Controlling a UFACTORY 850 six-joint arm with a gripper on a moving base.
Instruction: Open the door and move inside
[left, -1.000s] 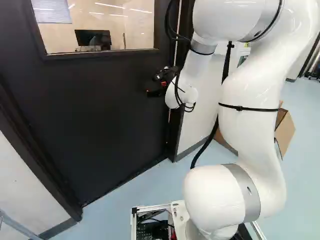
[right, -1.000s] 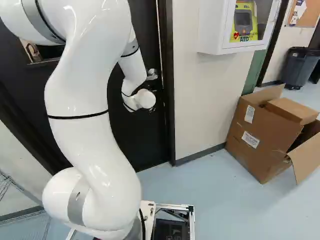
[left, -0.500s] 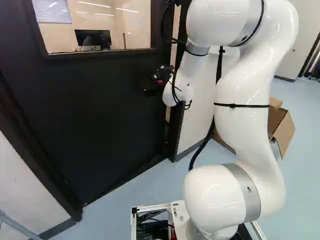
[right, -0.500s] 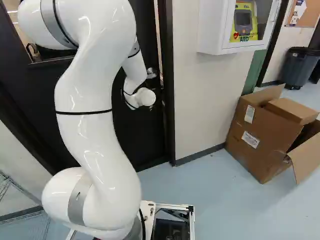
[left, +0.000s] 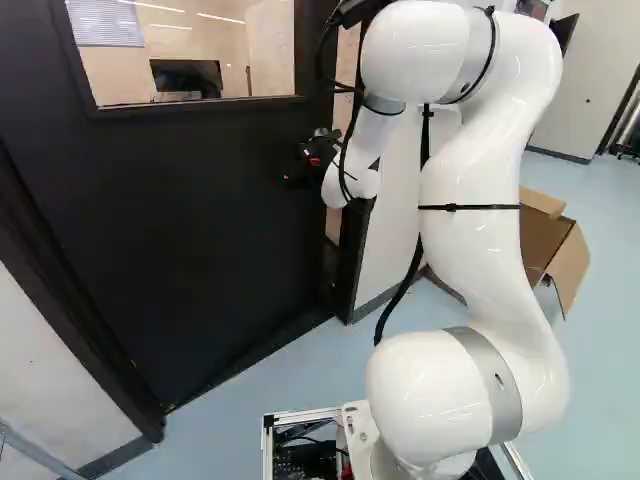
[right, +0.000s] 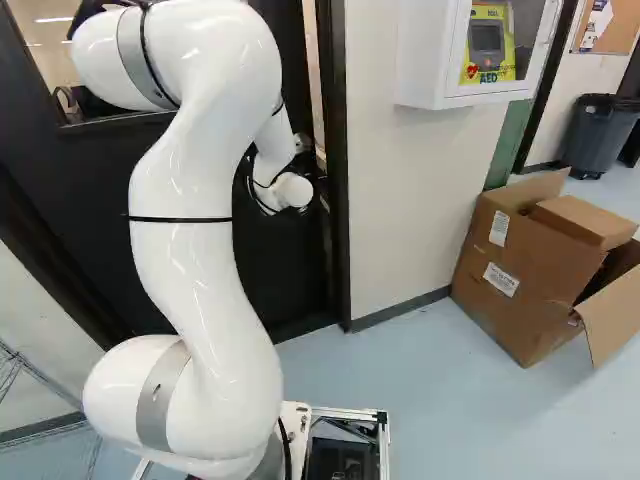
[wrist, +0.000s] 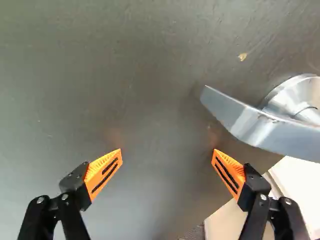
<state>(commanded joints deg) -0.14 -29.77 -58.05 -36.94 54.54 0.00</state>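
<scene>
Progress of the door opening: against the preceding half second, the black door (left: 200, 220), left of the arm in the left base view, swings a little further away from the robot, and the pale strip of the room beyond (left: 347, 60) widens between its free edge and the door frame (right: 336, 150). The white arm (left: 475, 240) reaches further forward with it, while the base holds its place. In the wrist view the gripper (wrist: 168, 150) stands with its fingers wide apart and nothing gripped; the metal lever handle (wrist: 265, 129) lies ahead of and beside one finger, outside the grasp. The door is evidently unlatched, so pushing rather than turning appears to be the step in hand; the opening still looks too narrow for the base, and a slip off the door face could stall the swing
</scene>
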